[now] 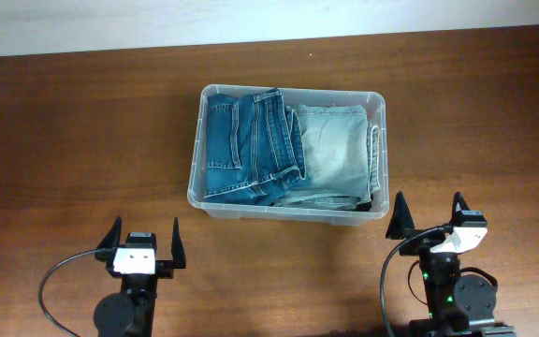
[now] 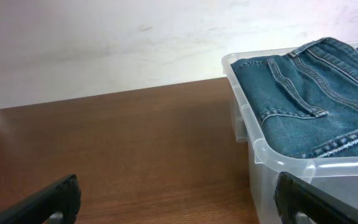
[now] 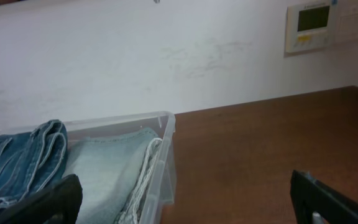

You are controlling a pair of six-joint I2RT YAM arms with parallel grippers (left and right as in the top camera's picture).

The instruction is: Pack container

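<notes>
Just ahead of left tool (image 1: 146, 230) and right tool (image 1: 429, 210), both spread apart, empty: the container (image 1: 288, 212).

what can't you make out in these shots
- Floor of the container: overhead, covered by the dark jeans and light jeans.
- Readout of the wall panel: right wrist, too small to read.
- Rest of the container: left wrist, cut off by the right edge.

readable text: none | white rectangular wall-mounted control panel with a dark green display (image 3: 314, 25): markings too small to read
</notes>
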